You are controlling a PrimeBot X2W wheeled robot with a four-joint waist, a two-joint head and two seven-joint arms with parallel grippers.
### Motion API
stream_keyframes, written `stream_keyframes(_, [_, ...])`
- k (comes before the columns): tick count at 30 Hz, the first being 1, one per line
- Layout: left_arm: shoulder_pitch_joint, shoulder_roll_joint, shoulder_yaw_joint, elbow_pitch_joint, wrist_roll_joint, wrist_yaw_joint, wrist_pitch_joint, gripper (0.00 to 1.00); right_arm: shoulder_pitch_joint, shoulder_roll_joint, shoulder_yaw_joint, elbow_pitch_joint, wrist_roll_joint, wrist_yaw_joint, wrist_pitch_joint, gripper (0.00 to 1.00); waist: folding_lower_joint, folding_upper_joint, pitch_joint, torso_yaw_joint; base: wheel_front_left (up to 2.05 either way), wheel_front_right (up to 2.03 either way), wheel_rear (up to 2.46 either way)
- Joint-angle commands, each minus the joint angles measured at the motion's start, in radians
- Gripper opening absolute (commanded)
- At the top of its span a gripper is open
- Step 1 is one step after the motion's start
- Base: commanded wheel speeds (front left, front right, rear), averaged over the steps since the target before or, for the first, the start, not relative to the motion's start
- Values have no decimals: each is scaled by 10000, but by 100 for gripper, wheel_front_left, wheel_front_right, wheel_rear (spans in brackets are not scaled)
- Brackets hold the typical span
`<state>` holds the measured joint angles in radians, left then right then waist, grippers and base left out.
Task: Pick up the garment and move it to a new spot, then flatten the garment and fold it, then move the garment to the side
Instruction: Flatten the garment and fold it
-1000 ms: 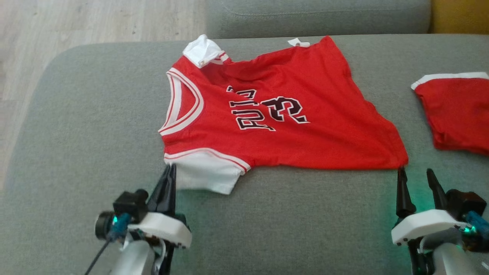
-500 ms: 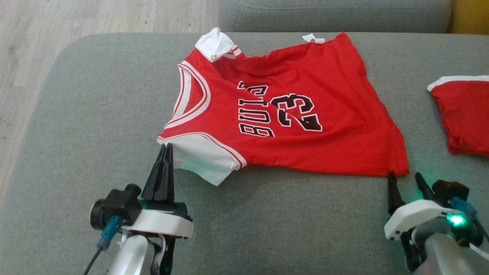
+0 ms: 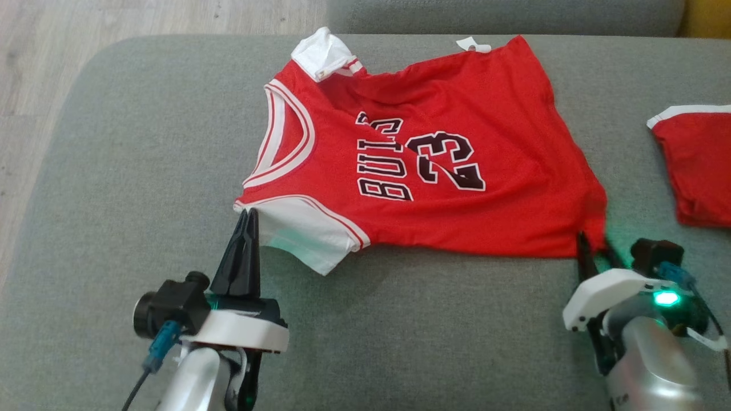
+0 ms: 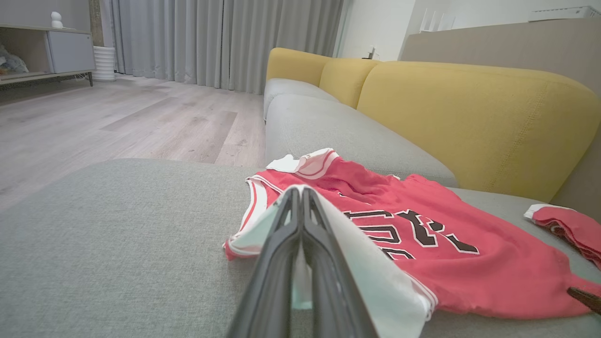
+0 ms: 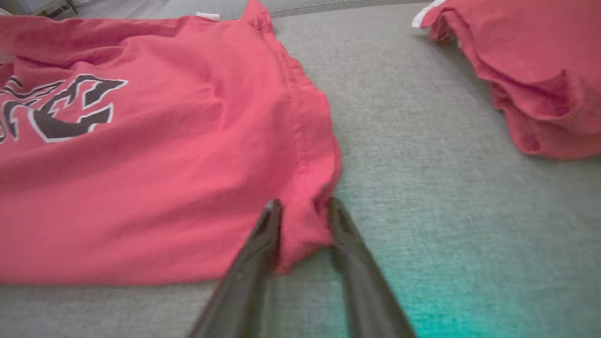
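Observation:
The garment point(image 3: 485, 217) is a red jersey with white sleeves and black lettering, spread on the grey sofa cushion point(image 3: 114, 171). My left gripper point(image 3: 249, 214) is shut on the near white sleeve, whose cloth drapes over both fingers in the left wrist view point(image 4: 300, 192), with the garment point(image 4: 469, 263) stretching away to the right. My right gripper point(image 3: 594, 242) sits at the near right hem corner. In the right wrist view its fingers point(image 5: 274, 220) stand a little apart, with the garment's point(image 5: 141, 188) corner bunched between them point(image 5: 305, 206).
A second red piece of clothing point(image 3: 697, 165) with a white band lies at the right of the cushion, close to my right gripper. A yellow backrest point(image 4: 469, 117) runs along the far side. The cushion's rounded left edge drops to a wood floor point(image 3: 34, 68).
The head camera has shifted. My right gripper has moved forward onto the hem corner and its fingers have narrowed around it. My left gripper keeps its hold on the sleeve.

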<state>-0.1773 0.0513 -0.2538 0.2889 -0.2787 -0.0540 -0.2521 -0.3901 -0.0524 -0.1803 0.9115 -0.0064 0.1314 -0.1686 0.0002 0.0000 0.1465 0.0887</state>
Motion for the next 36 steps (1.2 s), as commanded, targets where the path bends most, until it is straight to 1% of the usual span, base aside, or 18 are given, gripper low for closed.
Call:
stream_keyframes(1, [-302, 24, 455, -213, 32, -3, -96, 0, -53, 22, 429, 194, 153, -7, -64, 0, -2, 0, -67, -64, 0, 0, 0])
stream_keyframes(3, [-222, 16, 687, -114, -438, -68, -96, 0, -169, 22, 579, 228, 438, -7, -315, 0, -2, 0, -148, -180, 0, 0, 0])
stream_keyframes(7, [-299, 43, 910, -150, -528, -121, -97, 0, -346, 22, 1172, -175, 1105, -7, -735, 0, -2, 0, -332, -442, 0, 0, 0])
stream_keyframes(9, [-405, 93, 971, -270, -480, -167, -97, 0, -349, 22, 1634, -772, 1425, -7, -857, 0, -2, 0, -457, -561, 0, 0, 0])
stream_keyframes(13, [-859, 162, 1024, -624, -528, -323, -97, 0, -199, 22, 2166, -2243, 2141, -7, -919, 0, -2, 0, -771, -731, 0, 0, 0])
stream_keyframes(15, [-1249, 158, 1055, -842, -720, -394, -76, 0, -234, 22, 2306, -3039, 2313, -7, -925, 0, -2, 0, -917, -798, 0, 0, 0])
stream_keyframes(17, [-1794, 190, 1065, -1130, -864, -452, 53, 0, -365, 22, 2338, -3788, 2206, -7, -926, 0, -2, 0, -1075, -851, 0, 0, 0])
stream_keyframes(18, [-1794, 190, 1065, -1130, -864, -452, 53, 0, -365, 22, 2338, -3788, 2206, -7, -926, 0, -2, 0, -1075, -851, 0, 0, 0])
stream_keyframes(21, [-2743, 213, 1155, -1651, -1148, -502, 360, 0, -694, -91, 2379, -4786, 2039, -7, -577, 0, -2, 0, -1369, -916, 0, 0, 0])
stream_keyframes(26, [-4189, 184, 1538, -2704, -1854, -416, 988, 0, -1257, -641, 2573, -6597, 2235, -7, 320, 0, -2, 0, -1703, -963, 0, 0, 0])
stream_keyframes(29, [-4594, 148, 1680, -3466, -2307, -242, 1422, 0, -1355, -974, 2622, -7721, 2458, -7, 870, 0, -2, 0, -1810, -965, 0, 0, 0])
stream_keyframes(32, [-4674, 114, 1749, -4384, -2746, 19, 1929, 0, -1100, -1240, 2587, -8911, 2650, -7, 1576, 0, -2, 0, -1839, -930, 0, 0, 0])
stream_keyframes(36, [-4551, 209, 1893, -5500, -3161, 374, 2801, 0, -590, -1314, 2402, -10441, 2729, -7, 2601, 0, -2, 0, -1604, -1010, 0, 0, 0])
